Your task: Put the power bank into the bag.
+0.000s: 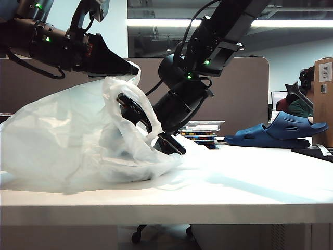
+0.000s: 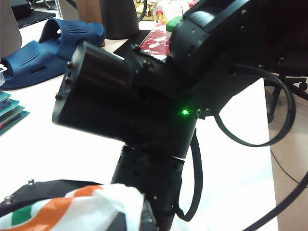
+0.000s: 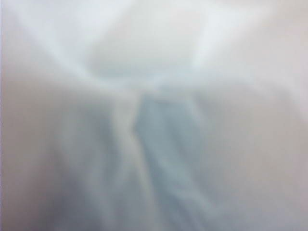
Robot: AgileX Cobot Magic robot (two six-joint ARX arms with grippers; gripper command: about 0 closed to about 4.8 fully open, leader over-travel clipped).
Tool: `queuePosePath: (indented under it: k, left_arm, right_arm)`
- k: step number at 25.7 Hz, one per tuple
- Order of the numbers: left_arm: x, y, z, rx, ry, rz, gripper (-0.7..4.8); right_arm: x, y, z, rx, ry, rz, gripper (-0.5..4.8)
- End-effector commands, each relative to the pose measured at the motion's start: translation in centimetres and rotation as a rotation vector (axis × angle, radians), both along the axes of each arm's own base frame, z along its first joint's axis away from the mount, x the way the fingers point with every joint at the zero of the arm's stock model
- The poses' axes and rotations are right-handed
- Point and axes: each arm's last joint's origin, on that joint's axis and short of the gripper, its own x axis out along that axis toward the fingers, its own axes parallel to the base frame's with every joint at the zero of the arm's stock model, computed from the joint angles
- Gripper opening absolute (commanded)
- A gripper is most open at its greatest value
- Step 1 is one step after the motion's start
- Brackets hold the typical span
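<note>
The bag (image 1: 67,135), a big crinkled translucent white one, lies on the left of the white table (image 1: 250,182). My left gripper (image 1: 130,67) is shut on the bag's handle and holds the mouth up. In the left wrist view the orange and green printed plastic (image 2: 72,211) drapes over that gripper (image 2: 101,219). My right gripper (image 1: 152,127) reaches down into the bag's mouth, and its two black fingers (image 1: 132,108) stand apart with film over the gap. The right wrist view shows only blurred white plastic (image 3: 154,115). The power bank is hidden.
A pair of dark blue slide sandals (image 1: 281,133) lies at the back right of the table, seen too in the left wrist view (image 2: 53,43). A stack of flat cases (image 1: 200,133) sits behind the right arm. A cardboard box (image 1: 323,94) stands at the far right.
</note>
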Motion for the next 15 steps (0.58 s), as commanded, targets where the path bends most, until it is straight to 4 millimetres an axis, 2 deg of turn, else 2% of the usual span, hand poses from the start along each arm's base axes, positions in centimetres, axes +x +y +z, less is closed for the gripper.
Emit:
queuePosePath:
  k: [1, 2, 3, 4, 6, 9, 11, 15]
  left_arm:
    - [0.0, 0.0, 0.2, -0.003, -0.008, -0.001, -0.04]
    - [0.0, 0.0, 0.2, -0.003, -0.008, -0.001, 0.01]
    - [0.0, 0.0, 0.2, -0.003, -0.008, -0.001, 0.38]
    - [0.0, 0.0, 0.2, -0.003, -0.008, -0.001, 0.67]
    - [0.0, 0.1, 0.2, -0.001, -0.008, 0.005, 0.99]
    - [0.1, 0.1, 0.2, 0.008, -0.009, 0.029, 0.99]
    - [0.1, 0.1, 0.2, 0.008, -0.006, 0.034, 0.99]
    - [0.0, 0.1, 0.1, 0.012, 0.007, 0.035, 0.99]
  right_arm:
    - [-0.1, -0.1, 0.2, -0.024, -0.001, -0.015, 2.84]
    - [-0.1, -0.1, 0.1, -0.026, 0.002, -0.016, 3.1]
    - [-0.2, -0.1, 0.1, -0.032, 0.012, -0.015, 3.93]
    - [-0.2, -0.2, 0.1, -0.037, 0.019, -0.015, 4.17]
    - [-0.4, -0.3, 0.0, -0.048, 0.036, -0.015, 4.32]
    - [-0.5, -0.4, 0.0, -0.057, 0.048, -0.015, 4.34]
    - [-0.4, -0.6, 0.2, -0.058, 0.051, -0.019, 4.7]
    - [-0.5, -1.6, 2.2, -0.056, 0.032, -0.033, 4.79]
